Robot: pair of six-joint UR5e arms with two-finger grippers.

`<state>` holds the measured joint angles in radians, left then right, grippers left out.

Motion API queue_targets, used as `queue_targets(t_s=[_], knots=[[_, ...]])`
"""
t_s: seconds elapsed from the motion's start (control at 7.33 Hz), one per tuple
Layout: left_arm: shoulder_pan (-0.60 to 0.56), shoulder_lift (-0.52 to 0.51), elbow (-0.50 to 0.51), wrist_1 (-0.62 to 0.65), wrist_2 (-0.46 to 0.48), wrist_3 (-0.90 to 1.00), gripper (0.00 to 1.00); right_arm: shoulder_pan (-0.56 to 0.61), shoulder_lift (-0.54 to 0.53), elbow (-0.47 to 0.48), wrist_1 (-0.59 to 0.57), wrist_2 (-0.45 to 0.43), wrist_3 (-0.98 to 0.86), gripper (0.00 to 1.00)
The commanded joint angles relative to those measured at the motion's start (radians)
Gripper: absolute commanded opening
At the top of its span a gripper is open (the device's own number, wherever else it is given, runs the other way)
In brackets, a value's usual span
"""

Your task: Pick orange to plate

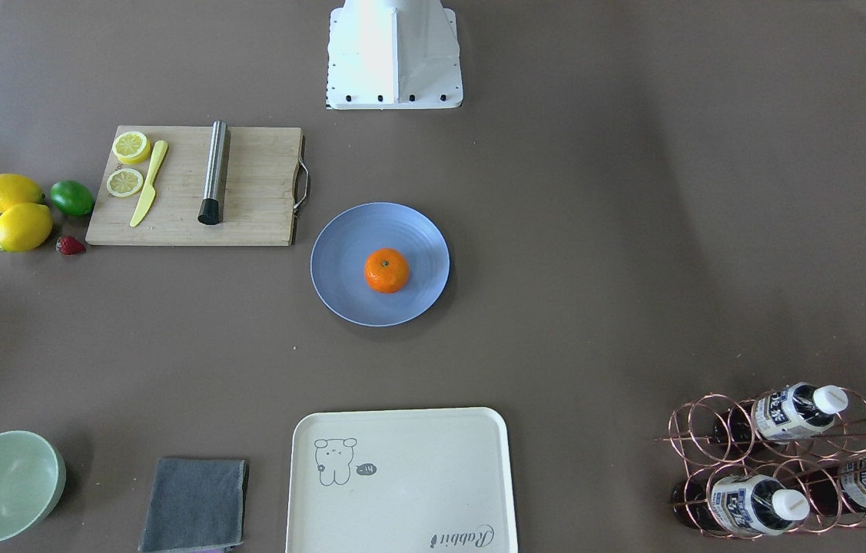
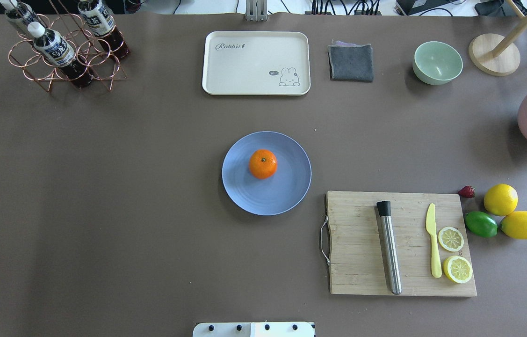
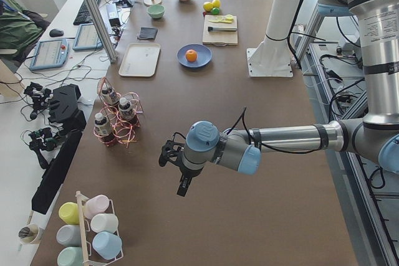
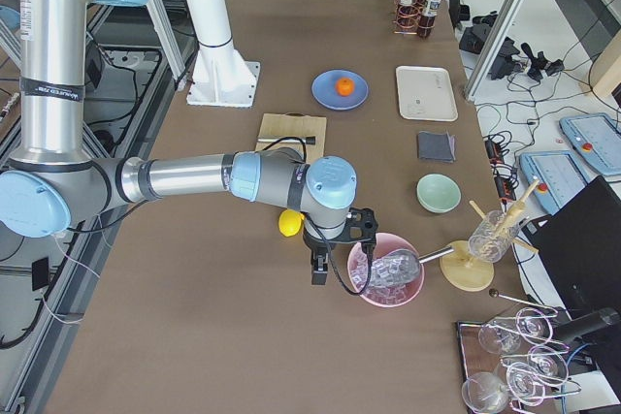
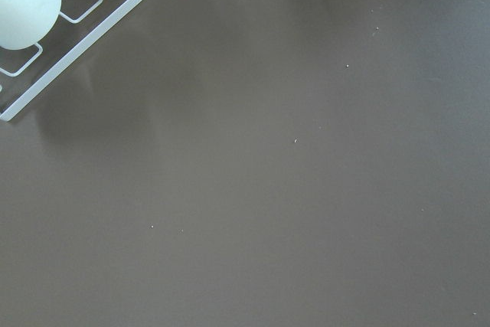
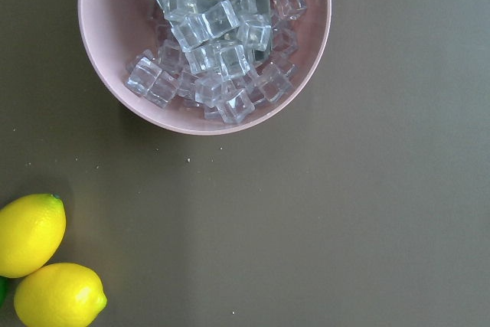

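1. Nearest the robot's base, on its right, lies a rectangular wooden cutting board. It carries one steel cylindrical muddler with a black tip, one pale yellow plastic knife and two cut lemon slices.
2. Just past the board's right end sit two whole yellow lemons, one green lime and one small red strawberry.
3. At mid-table the small round bright orange rests on the round blue-lavender plate, slightly off centre. The board's metal handle lies near the rim, apart from it.
4. Along the far edge stand one cream rectangular tray, one folded grey cloth, one mint-green bowl, and a copper wire rack holding three bottles.
5. The left gripper hangs over bare brown table. The right gripper hangs beside a pink bowl of clear ice cubes. Both are well apart from the orange. Their fingers are spread wide open.
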<state>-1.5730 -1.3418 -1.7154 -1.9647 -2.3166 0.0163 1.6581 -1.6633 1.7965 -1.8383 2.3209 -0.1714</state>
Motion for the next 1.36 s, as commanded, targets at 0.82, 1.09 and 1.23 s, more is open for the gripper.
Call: queue_targets(t_s=[0.82,1.09,1.23], knots=[[-0.010,-0.043,-0.072,0.141,0.003,-0.004,0.98,-0.023,0.017,-0.037,0.086,0.011,0.082,1.00],[-0.010,-0.054,-0.066,0.142,0.006,-0.004,0.98,-0.023,0.019,-0.034,0.086,0.011,0.081,1.00],[-0.010,-0.054,-0.067,0.141,0.006,-0.004,0.98,-0.023,0.022,-0.034,0.086,0.011,0.081,1.00]])
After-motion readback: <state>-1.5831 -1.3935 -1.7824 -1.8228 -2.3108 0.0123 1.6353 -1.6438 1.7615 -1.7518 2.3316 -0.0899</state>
